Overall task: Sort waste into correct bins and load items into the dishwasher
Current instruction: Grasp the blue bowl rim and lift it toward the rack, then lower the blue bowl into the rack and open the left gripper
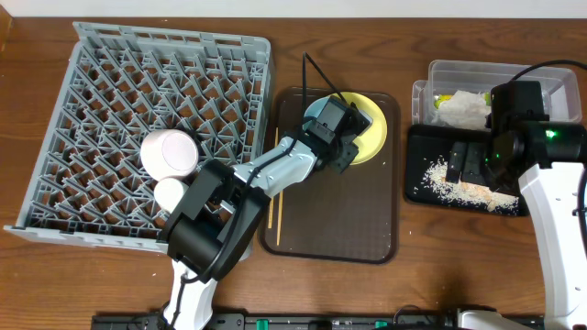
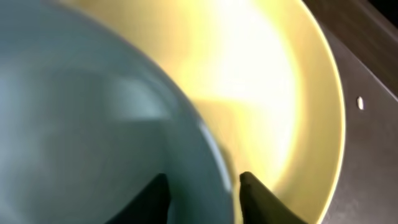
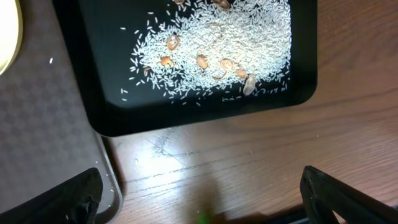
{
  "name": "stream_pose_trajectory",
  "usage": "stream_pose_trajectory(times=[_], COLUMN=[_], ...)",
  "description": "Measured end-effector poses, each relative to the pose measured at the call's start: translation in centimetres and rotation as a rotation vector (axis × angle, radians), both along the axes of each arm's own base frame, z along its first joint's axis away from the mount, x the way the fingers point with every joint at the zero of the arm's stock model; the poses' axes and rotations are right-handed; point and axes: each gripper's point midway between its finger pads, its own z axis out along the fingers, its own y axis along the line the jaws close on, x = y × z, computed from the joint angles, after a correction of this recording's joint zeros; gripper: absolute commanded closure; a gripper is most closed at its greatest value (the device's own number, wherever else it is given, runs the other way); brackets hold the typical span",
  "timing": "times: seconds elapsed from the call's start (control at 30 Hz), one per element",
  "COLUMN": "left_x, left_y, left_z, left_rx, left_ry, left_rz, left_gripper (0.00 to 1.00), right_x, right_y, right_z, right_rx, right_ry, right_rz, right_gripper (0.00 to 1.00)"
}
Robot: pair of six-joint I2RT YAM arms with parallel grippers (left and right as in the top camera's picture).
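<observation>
**Operator:** What sits closest to my left wrist camera?

**Spotter:** The light blue bowl [image 2: 93, 124]. It overlaps the yellow plate [image 2: 280, 81] on the brown serving tray [image 1: 339, 229].

**Operator:** Does my left gripper [image 2: 204, 199] have it?

**Spotter:** Your fingers straddle the rim with a narrow gap. The view is blurred, so I cannot tell whether they pinch it.

**Operator:** And my right gripper [image 3: 199, 205]?

**Spotter:** It is spread wide above the black tray [image 3: 99, 93] of rice [image 3: 217, 43]. The chopsticks [image 1: 271, 206] lie on the serving tray.
</observation>
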Motion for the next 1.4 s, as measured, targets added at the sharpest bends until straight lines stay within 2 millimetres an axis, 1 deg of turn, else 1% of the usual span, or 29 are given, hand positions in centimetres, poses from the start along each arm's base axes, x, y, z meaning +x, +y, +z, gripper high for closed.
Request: stream_pose_trajectory(times=[0.07,0.1,0.13,0.2,0.3,0.43,0.53,0.57,0.6,0.7,0.77,0.87,0.97,1.03,1.17,1.27,1.4], left_x=[0.0,0.1,0.1,0.2,0.4,0.5,-0.1,-0.2,-0.6,-1.3,-1.4,-1.0,-0.2,0.5,2.1,2.8,3.6], left_y=[0.0,0.1,0.0,0.0,-0.1,-0.1,0.3,0.4,0.7,1.8,2.8,4.7,7.0,8.9,13.5,16.8,20.1], left_z=[0.1,0.2,0.5,1.3,3.3,7.2,10.1,10.7,12.1,15.1,17.0,19.8,21.6,22.2,22.9,23.4,23.4], left_rx=[0.000,0.000,-0.004,-0.017,-0.046,-0.101,-0.128,-0.132,-0.143,-0.177,-0.209,-0.279,-0.374,-0.438,-0.573,-0.679,-0.814], left_ry=[-0.002,-0.005,-0.009,-0.018,-0.042,-0.080,-0.100,-0.105,-0.110,-0.121,-0.131,-0.140,-0.113,-0.074,0.011,0.072,0.151], left_rz=[0.004,0.006,0.008,0.017,0.032,0.059,0.069,0.069,0.076,0.107,0.138,0.174,0.200,0.225,0.298,0.336,0.350], left_gripper=[0.79,0.81,0.87,0.94,0.94,0.94,0.94,0.94,0.94,0.94,0.94,0.94,0.94,0.94,0.94,0.94,0.94], right_x=[0.0,0.0,0.0,0.0,0.0,0.0,0.0,0.0,0.0,0.0,0.0,0.0,0.0,0.0,0.0,0.0,0.0], right_y=[0.0,0.0,0.0,0.0,0.0,0.0,0.0,0.0,0.0,0.0,0.0,0.0,0.0,0.0,0.0,0.0,0.0], right_z=[0.0,0.0,0.0,0.0,0.0,0.0,0.0,0.0,0.0,0.0,0.0,0.0,0.0,0.0,0.0,0.0,0.0], right_rx=[0.000,0.000,0.000,0.000,0.000,0.000,0.000,0.000,0.000,0.000,0.000,0.000,0.000,0.000,0.000,0.000,0.000], right_ry=[0.000,0.000,0.000,0.000,0.000,0.000,0.000,0.000,0.000,0.000,0.000,0.000,-0.001,-0.001,0.000,0.000,0.000], right_rz=[0.000,0.000,0.000,0.000,0.000,0.000,0.000,0.000,0.000,0.000,0.000,0.000,0.000,0.000,0.000,0.000,0.000], right_gripper=[0.01,0.01,0.01,0.01,0.01,0.01,0.01,0.01,0.01,0.01,0.01,0.01,0.01,0.01,0.01,0.01,0.01])
